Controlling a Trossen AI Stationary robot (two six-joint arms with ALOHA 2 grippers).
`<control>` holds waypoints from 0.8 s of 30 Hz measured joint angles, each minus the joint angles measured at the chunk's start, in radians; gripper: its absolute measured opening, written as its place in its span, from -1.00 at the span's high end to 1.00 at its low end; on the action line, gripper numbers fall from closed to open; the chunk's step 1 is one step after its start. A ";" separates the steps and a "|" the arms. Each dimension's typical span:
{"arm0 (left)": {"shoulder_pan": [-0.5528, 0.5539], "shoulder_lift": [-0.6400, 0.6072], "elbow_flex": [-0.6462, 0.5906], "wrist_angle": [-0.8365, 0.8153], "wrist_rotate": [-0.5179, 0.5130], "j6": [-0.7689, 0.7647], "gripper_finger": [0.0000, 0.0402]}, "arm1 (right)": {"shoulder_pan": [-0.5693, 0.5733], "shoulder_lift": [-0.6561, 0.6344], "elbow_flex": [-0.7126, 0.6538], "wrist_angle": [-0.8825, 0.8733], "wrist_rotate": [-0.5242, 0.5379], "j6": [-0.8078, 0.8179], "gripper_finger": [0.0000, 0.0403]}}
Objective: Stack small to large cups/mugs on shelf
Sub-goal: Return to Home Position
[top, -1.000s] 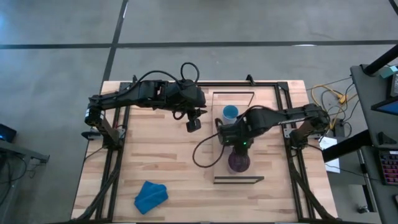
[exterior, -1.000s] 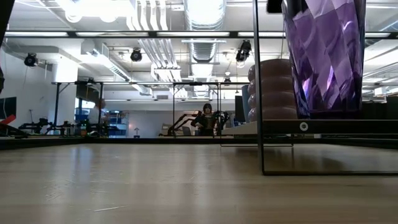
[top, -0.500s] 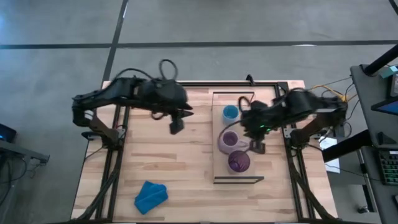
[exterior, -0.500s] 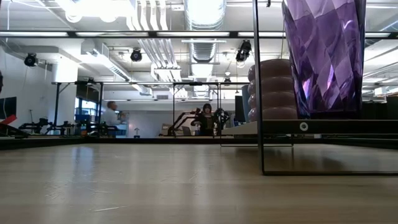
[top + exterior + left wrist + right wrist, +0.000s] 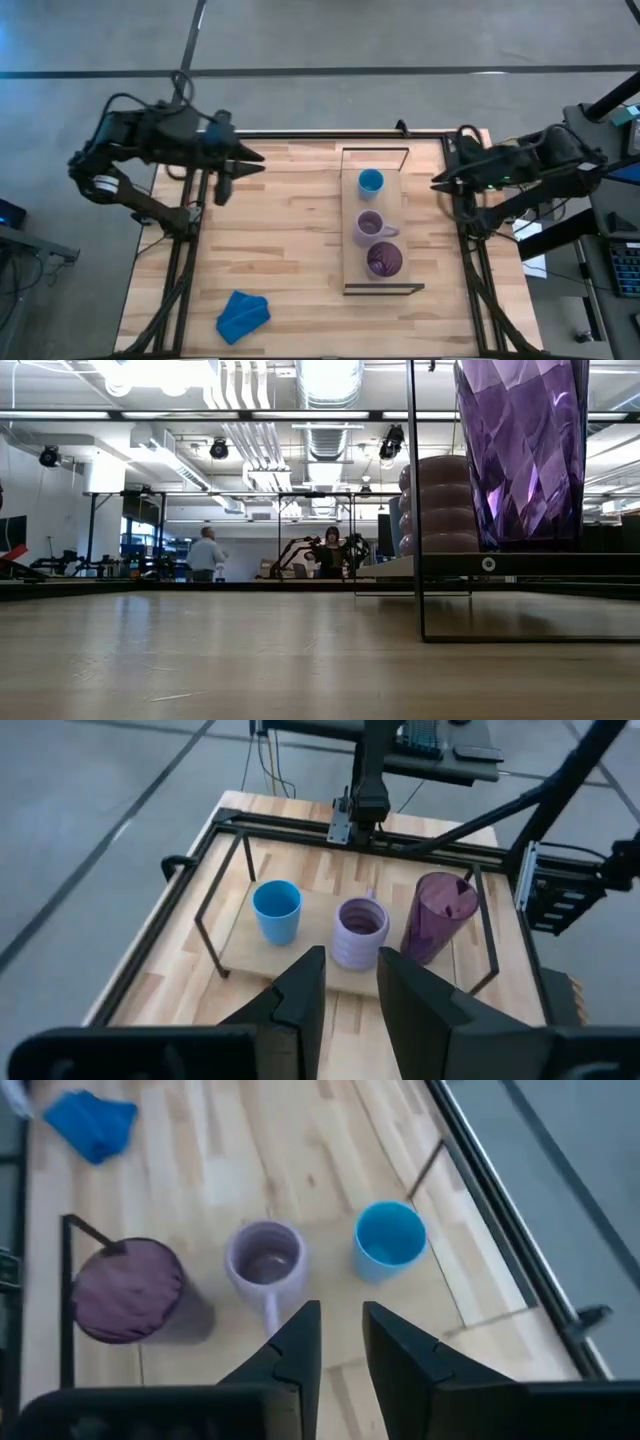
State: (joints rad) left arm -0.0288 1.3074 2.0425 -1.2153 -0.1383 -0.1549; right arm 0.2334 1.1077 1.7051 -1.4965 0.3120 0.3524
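Three cups stand in a row on the light wooden shelf (image 5: 352, 200): the small blue cup (image 5: 371, 181) at the far end, the lilac mug (image 5: 369, 226) in the middle with its handle toward the table's right, and the dark purple cup (image 5: 384, 260) at the near end. My left gripper (image 5: 252, 161) is open by a narrow gap and empty near the table's far left. My right gripper (image 5: 438, 184) is open by a narrow gap and empty at the table's right edge. Both wrist views show all three cups, for instance the lilac mug (image 5: 359, 930) (image 5: 264, 1260).
A crumpled blue cloth (image 5: 243, 313) lies near the table's front left corner. The shelf's thin dark frame ends (image 5: 384, 289) rise at its near and far ends. In the low view the purple cup (image 5: 520, 450) stands close by. A person (image 5: 208, 555) is in the room behind.
My right gripper has drawn back from over the lilac mug toward the table's right edge, and the mug stays standing on the shelf between the other two cups. My left gripper has drawn back from mid-table toward the far left corner.
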 joint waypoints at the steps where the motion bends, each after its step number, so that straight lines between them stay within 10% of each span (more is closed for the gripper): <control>1: -0.001 -0.017 -0.011 0.000 0.000 0.018 0.60 | 0.000 -0.041 -0.045 0.035 -0.005 -0.009 0.63; 8: -0.001 -0.170 -0.209 0.114 -0.029 0.065 0.60 | 0.002 -0.359 -0.396 0.418 -0.110 -0.114 0.59; 15: -0.001 -0.365 -0.628 0.579 -0.018 0.093 0.60 | 0.002 -0.645 -0.737 0.915 -0.222 -0.205 0.59; 24: -0.001 -0.559 -1.097 1.153 -0.009 0.110 0.60 | -0.008 -0.719 -1.014 1.310 -0.106 -0.328 0.60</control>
State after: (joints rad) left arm -0.0299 0.7485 0.9457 -0.0628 -0.1471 -0.0448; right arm 0.2254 0.3886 0.6910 -0.1869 0.2058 0.0239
